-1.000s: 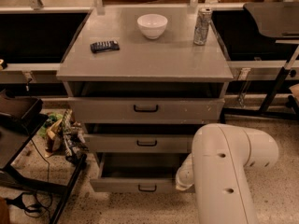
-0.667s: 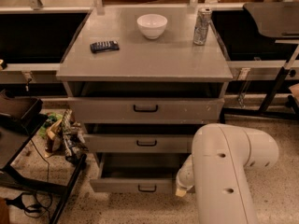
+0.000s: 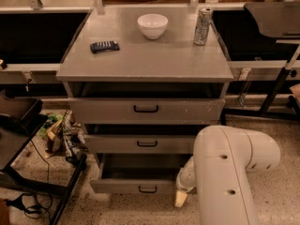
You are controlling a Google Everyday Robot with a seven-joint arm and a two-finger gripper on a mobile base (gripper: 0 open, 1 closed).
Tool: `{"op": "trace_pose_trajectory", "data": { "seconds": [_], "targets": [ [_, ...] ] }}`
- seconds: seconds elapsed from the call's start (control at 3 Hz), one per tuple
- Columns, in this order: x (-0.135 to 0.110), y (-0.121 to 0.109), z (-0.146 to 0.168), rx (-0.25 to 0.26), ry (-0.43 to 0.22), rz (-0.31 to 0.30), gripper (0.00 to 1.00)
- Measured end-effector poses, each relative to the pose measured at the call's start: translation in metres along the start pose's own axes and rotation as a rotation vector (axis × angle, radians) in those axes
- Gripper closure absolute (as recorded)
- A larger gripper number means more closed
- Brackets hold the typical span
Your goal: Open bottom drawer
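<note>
Shallow grey metal bottom drawer [image 3: 122, 186] sits pulled open, so the job looks done. The pincer [image 3: 180, 199] stays low by its right end; I cannot tell its grip.

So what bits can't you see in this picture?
- The claw, low by the bottom drawer's right end: mostly hidden behind the white arm, camera view.
- Bottom drawer's right corner: covered by the arm.
- Its inside, back part: under the middle drawer.
- Arm's lower end: cut off by the bottom edge.
</note>
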State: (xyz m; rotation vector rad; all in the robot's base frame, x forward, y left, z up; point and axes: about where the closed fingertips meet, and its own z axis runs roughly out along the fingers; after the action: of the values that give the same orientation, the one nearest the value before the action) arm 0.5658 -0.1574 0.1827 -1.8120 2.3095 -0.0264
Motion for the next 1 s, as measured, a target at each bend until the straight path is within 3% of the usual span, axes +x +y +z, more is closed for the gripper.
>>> {"op": "trace_pose_trajectory", "data": {
  "seconds": [0.67, 1.0],
  "targets": [
    [-0.005, 0.046, 0.029, -0.098, -0.047, -0.016, 0.00],
    [0.000, 0.068, 0.026, -0.141, -0.069, -0.012, 0.19]
  ]
}}
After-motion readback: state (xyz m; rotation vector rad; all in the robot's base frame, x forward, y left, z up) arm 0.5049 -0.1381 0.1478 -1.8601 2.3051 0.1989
